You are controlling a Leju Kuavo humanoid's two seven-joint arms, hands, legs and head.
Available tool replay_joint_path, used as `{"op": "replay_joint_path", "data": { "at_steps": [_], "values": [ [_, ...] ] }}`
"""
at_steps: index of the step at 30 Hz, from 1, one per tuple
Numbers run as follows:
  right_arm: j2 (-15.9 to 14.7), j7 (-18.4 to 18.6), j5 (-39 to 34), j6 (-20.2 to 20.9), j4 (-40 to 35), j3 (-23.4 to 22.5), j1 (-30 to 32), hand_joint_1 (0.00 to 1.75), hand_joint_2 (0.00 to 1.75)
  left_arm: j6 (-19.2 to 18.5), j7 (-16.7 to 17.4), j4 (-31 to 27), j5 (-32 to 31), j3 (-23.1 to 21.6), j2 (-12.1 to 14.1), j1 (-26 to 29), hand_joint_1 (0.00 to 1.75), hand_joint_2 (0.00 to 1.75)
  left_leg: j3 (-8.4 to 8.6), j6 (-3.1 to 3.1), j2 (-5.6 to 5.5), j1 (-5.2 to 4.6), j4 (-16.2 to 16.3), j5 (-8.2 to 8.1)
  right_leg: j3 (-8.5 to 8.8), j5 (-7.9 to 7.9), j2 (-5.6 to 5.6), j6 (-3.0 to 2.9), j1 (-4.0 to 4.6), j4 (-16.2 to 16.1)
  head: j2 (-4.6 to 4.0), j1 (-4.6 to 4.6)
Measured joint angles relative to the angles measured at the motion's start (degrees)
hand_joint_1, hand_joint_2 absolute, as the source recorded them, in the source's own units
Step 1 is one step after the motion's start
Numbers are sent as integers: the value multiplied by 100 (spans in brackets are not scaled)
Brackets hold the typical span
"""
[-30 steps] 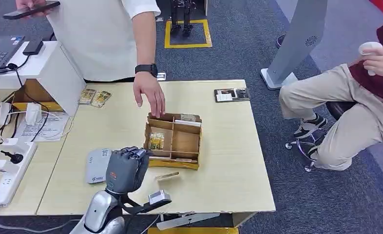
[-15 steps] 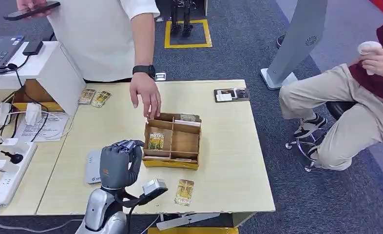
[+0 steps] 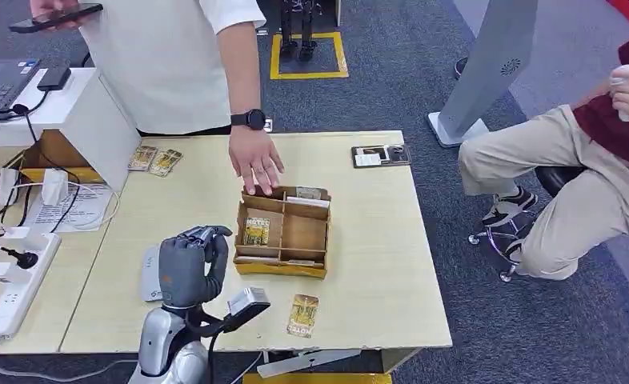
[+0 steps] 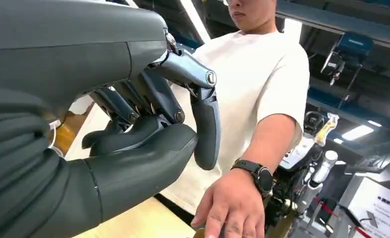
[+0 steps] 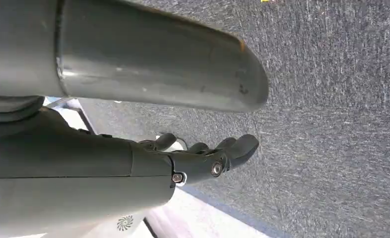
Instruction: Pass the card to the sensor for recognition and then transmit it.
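The left hand (image 3: 185,266) is hovering above the grey sensor (image 3: 150,274) on the tabletop (image 3: 375,240), its fingers curling inward with nothing between them. A card (image 3: 303,315) is lying flat near the tabletop's front edge, just in front of the cardboard divider box (image 3: 284,232). A person's hand (image 3: 257,165) is reaching to the box's far rim.

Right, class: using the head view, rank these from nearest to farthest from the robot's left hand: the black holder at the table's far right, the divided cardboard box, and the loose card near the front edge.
From the left hand:
1. Divided cardboard box, just to its right.
2. Loose card, right of it, by the table's front edge.
3. Black holder, far right corner.
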Motion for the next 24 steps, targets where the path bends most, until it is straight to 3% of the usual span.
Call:
{"op": "replay_joint_path", "data": {
  "at_steps": [1,2,5,10,16,24],
  "values": [
    [0,0,0,0,0,0,0,0,0,0,-2,0,18,15,-11,0,7,175,0,0,0,0,0,0,0,0,0,0,0,0,2,2],
    [0,0,-2,0,0,2,0,0,0,0,-2,2,46,20,-11,0,0,175,0,0,0,0,0,0,0,0,0,0,0,0,0,2],
    [0,-2,-4,4,0,0,-1,0,0,0,146,39,174,-28,76,-6,0,175,0,0,0,0,0,0,-2,0,1,0,0,0,0,2],
    [0,-28,-22,9,0,0,0,0,0,-7,206,57,323,-476,491,-6,0,175,0,0,1,1,0,0,-3,0,2,0,1,0,0,0],
    [0,-98,-57,13,0,0,1,0,0,-427,-134,42,739,-1279,981,-12,0,175,-1,0,1,0,0,0,-3,0,3,0,0,0,0,2],
    [-2,-112,-72,13,0,0,0,0,0,-695,-260,-2,826,-1914,1333,-54,0,175,0,0,0,0,0,0,-3,0,2,0,0,0,0,4]
  ]
}}
